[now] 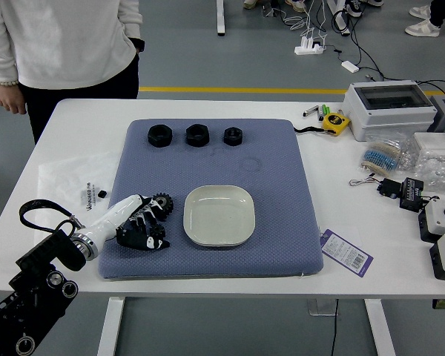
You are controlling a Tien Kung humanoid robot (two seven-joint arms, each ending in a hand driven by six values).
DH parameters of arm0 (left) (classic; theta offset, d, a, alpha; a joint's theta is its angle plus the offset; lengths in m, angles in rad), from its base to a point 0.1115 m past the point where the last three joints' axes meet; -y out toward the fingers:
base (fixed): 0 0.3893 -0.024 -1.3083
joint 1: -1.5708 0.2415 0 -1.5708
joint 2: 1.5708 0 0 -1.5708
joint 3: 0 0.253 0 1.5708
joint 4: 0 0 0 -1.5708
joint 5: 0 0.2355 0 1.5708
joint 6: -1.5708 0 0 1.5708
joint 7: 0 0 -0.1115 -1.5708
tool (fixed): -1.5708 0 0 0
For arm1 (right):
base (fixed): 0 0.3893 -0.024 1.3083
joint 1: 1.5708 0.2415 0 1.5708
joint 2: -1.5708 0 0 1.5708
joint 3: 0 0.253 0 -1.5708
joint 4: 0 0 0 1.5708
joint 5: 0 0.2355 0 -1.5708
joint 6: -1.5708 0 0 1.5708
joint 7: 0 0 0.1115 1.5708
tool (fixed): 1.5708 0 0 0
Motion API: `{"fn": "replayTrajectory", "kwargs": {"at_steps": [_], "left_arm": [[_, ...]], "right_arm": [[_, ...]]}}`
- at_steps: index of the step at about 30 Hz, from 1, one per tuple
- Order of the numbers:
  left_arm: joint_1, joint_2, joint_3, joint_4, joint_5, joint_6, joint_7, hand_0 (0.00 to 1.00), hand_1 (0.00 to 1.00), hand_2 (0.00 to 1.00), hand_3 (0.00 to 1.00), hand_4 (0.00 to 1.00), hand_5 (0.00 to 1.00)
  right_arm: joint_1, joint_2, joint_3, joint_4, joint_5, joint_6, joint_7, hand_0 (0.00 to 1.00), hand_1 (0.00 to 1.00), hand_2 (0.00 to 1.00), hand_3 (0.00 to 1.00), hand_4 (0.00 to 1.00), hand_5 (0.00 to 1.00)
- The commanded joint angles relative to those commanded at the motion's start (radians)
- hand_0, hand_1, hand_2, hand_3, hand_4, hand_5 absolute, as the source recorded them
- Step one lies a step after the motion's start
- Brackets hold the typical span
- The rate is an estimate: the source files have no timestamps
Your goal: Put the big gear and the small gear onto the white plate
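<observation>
My left hand (150, 224) reaches in from the left, low over the blue mat, with its fingers apart and no grasp visible. Against its upper fingers lies the big dark gear (163, 203), partly covered. A smaller dark gear (157, 231) shows between the hand's fingers and is also partly hidden; whether they touch it I cannot tell. Just right of the hand, the white plate (219, 216) rests on the mat with nothing on it. No right hand is in view.
Three black nuts (197, 135) line the back of the mat (282, 245). A person stands at the far left, one hand (12, 99) hanging beside the table. Tape measure (335, 122), boxes and a label card (346, 252) lie right of the mat.
</observation>
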Motion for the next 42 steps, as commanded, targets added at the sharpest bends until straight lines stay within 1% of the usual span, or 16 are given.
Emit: {"fn": "replayTrajectory", "kwargs": {"at_steps": [1,6,7,12,13,18,19,24,25,30,31,36,37,42], "left_arm": [[0.0,-0.001,0.002,0.002,-0.004,0.002,-0.001,0.286,0.289,0.392,0.518,0.884,0.052],[0.001,-0.003,0.009,0.013,-0.027,0.01,-0.005,0.286,0.289,0.392,0.518,0.884,0.052],[0.001,-0.003,0.009,0.014,-0.029,0.01,-0.006,0.272,0.257,0.365,0.499,0.878,0.002],[0.001,-0.003,0.009,0.018,-0.048,0.012,-0.005,0.272,0.257,0.365,0.499,0.878,0.002],[0.001,-0.002,0.009,0.018,-0.05,0.011,-0.004,0.266,0.255,0.374,0.524,0.842,0.002],[0.003,-0.001,0.008,0.018,-0.055,0.006,0.0,0.266,0.255,0.374,0.524,0.842,0.002],[0.003,-0.001,0.008,0.018,-0.056,0.004,0.001,0.271,0.264,0.391,0.537,0.786,0.002],[0.006,0.004,0.005,0.005,-0.057,-0.009,0.008,0.271,0.264,0.391,0.537,0.786,0.002],[0.006,0.005,0.005,0.004,-0.058,-0.01,0.008,0.271,0.269,0.39,0.548,0.765,0.002],[0.006,0.008,0.002,0.0,-0.071,-0.022,0.019,0.271,0.269,0.39,0.548,0.765,0.002],[0.006,0.009,0.002,-0.002,-0.072,-0.026,0.021,0.26,0.257,0.377,0.543,0.793,0.002],[0.004,0.013,-0.003,-0.014,-0.073,-0.038,0.029,0.26,0.257,0.377,0.543,0.793,0.002],[0.003,0.014,-0.006,-0.019,-0.073,-0.042,0.031,0.239,0.19,0.331,0.499,0.8,0.002],[0.003,0.02,-0.021,-0.041,-0.071,-0.045,0.035,0.239,0.19,0.331,0.499,0.8,0.002]], "right_arm": [[-0.001,0.0,0.0,0.0,0.0,0.0,0.0,0.652,0.651,0.741,0.612,0.863,0.707],[-0.004,0.001,0.003,0.0,-0.004,-0.001,-0.001,0.652,0.651,0.741,0.612,0.863,0.707],[-0.005,0.001,0.003,0.0,-0.004,-0.001,-0.001,0.652,0.651,0.741,0.612,0.862,0.706],[-0.007,0.001,0.005,0.0,-0.006,-0.002,-0.002,0.652,0.651,0.741,0.612,0.862,0.706],[-0.007,0.002,0.005,0.0,-0.006,-0.002,-0.002,0.652,0.651,0.741,0.61,0.861,0.706],[-0.009,0.002,0.006,0.0,-0.008,-0.003,-0.002,0.652,0.651,0.741,0.61,0.861,0.706],[-0.009,0.002,0.006,0.0,-0.008,-0.004,-0.002,0.652,0.652,0.742,0.61,0.86,0.707],[-0.01,0.002,0.005,0.0,-0.004,-0.003,-0.001,0.652,0.652,0.742,0.61,0.86,0.707],[-0.011,0.002,0.004,0.0,-0.003,-0.003,0.0,0.652,0.651,0.742,0.609,0.859,0.706],[-0.01,0.001,0.0,-0.001,0.004,-0.002,0.001,0.652,0.651,0.742,0.609,0.859,0.706],[-0.01,0.001,-0.001,-0.001,0.006,-0.002,0.002,0.652,0.651,0.743,0.61,0.859,0.704],[-0.009,0.001,-0.004,-0.001,0.012,-0.001,0.003,0.652,0.651,0.743,0.61,0.859,0.704],[-0.008,0.001,-0.005,-0.001,0.014,0.0,0.004,0.652,0.651,0.741,0.609,0.859,0.703],[-0.006,0.0,-0.007,-0.001,0.015,0.001,0.005,0.652,0.651,0.741,0.609,0.859,0.703]]}}
